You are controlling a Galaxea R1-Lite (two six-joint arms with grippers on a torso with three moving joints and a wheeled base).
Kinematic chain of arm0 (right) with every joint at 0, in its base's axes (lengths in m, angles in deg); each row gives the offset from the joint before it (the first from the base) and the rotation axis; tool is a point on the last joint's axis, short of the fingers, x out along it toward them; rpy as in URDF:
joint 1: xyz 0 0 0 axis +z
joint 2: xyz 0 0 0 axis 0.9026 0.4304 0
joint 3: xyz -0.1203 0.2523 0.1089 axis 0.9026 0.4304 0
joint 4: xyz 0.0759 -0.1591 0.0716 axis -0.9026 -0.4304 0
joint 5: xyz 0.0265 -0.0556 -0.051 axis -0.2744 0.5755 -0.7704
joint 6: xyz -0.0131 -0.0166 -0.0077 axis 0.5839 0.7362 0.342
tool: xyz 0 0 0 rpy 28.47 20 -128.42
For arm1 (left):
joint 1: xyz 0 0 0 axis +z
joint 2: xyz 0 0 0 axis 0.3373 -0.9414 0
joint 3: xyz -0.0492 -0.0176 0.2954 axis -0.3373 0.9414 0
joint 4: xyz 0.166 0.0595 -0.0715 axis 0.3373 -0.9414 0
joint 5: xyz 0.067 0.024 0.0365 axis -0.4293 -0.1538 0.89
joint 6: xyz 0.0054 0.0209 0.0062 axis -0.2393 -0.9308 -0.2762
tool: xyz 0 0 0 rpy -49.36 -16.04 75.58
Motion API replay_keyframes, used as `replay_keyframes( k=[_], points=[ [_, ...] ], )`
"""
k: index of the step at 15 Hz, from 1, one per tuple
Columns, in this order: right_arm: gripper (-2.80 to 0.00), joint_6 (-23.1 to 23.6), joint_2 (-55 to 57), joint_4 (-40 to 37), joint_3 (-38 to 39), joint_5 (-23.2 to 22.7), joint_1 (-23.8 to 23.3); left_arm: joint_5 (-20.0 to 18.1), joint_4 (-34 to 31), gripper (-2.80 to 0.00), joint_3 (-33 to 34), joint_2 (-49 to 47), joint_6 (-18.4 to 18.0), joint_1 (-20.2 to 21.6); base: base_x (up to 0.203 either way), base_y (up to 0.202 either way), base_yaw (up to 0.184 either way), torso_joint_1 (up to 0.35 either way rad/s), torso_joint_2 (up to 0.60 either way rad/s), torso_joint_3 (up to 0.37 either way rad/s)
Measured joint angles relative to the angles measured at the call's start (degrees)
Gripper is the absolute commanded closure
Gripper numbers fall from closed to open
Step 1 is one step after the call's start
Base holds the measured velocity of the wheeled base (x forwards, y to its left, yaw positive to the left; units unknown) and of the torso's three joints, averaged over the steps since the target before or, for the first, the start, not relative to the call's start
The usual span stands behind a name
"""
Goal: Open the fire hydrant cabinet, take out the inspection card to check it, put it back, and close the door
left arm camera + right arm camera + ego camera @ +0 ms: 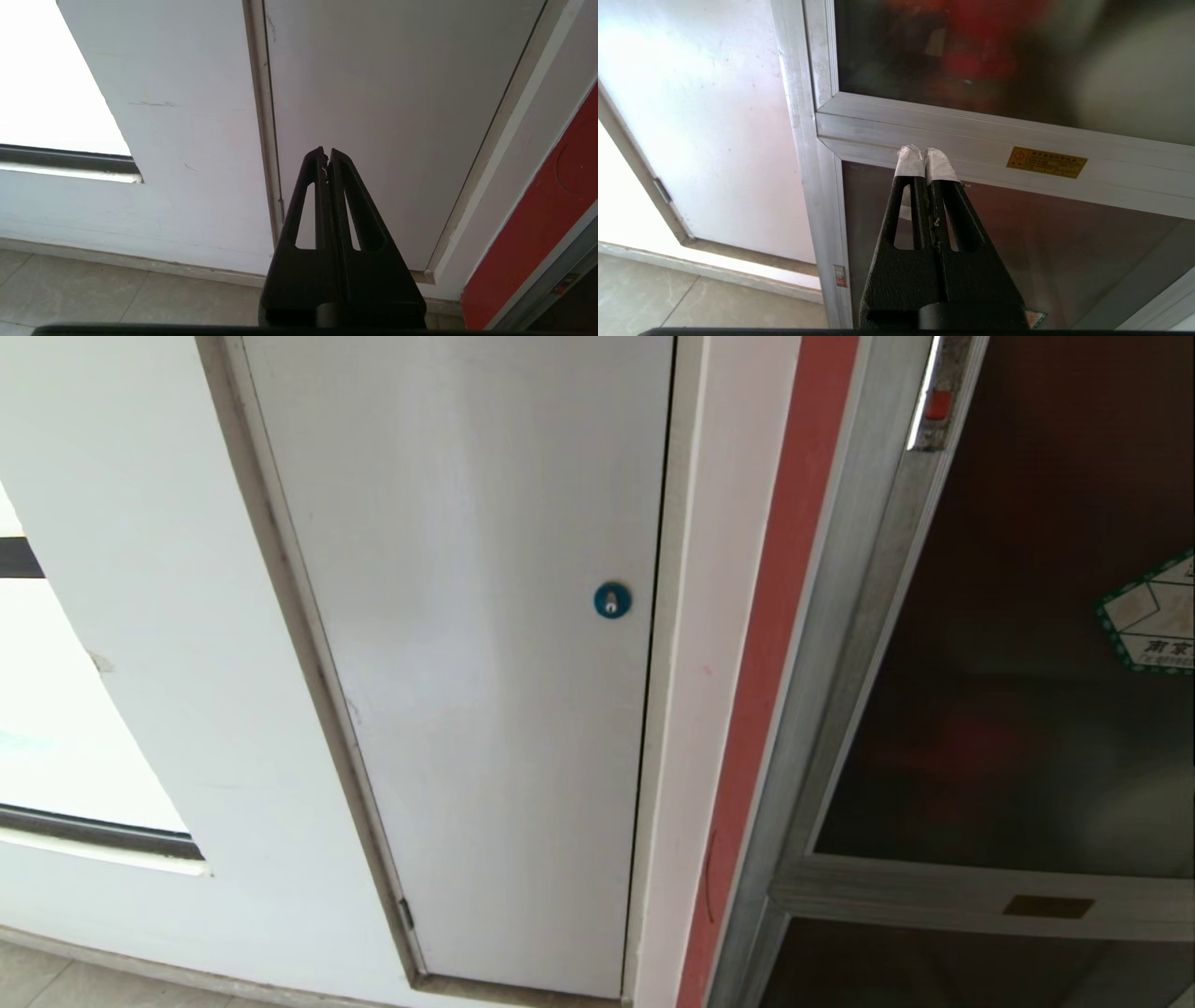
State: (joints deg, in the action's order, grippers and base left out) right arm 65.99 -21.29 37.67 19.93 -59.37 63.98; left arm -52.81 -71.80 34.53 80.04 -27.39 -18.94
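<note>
Cabinet door [1008, 709] shut, right side of head frame, so nothing started. My right claw [924, 158] pressed together, empty, facing door crossbar near brass plate [1046, 162]. Left claw [326, 156] together, idle, facing white panel [397, 116].

The aluminium-framed dark glass door [1008, 709] of the fire hydrant cabinet [822, 709] stands shut.

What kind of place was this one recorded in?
Probably an indoor corridor of a building: a glass-doored fire hydrant cabinet set in the wall, a plain white service door with a blue lock, tiled floor.
</note>
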Motion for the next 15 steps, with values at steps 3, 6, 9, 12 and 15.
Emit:
replay_keyframes(
  k=[3, 6, 9, 12, 15],
  points=[
    [0.00, 0.0, 0.0, 0.0, 0.0, 0.0, 0.0, 0.0, 0.0, 0.00, 0.0, 0.0, 0.0, 0.0, 0.000, 0.000, 0.000, 0.000, 0.00, 0.000],
    [0.00, -0.1, 0.0, 0.0, 0.0, 0.0, 0.0, 0.0, 0.0, 0.00, 0.0, 0.0, 0.0, 0.0, 0.000, 0.000, 0.000, 0.000, 0.00, 0.000],
    [0.00, -0.2, 0.0, 0.0, 0.0, 0.0, 0.0, 0.0, 0.0, 0.00, 0.0, 0.0, 0.0, 0.0, 0.000, 0.000, 0.000, 0.000, 0.00, 0.000],
    [0.00, -0.2, 0.0, 0.0, 0.0, 0.1, 0.0, 0.0, 0.0, 0.00, 0.0, 0.0, 0.0, 0.0, 0.000, 0.000, 0.000, 0.000, 0.00, 0.000],
    [0.00, -0.2, 0.0, 0.0, 0.0, 0.1, 0.0, 0.0, 0.0, 0.00, 0.0, 0.0, 0.0, 0.0, 0.000, 0.000, 0.000, 0.000, 0.00, 0.000]
  ],
)
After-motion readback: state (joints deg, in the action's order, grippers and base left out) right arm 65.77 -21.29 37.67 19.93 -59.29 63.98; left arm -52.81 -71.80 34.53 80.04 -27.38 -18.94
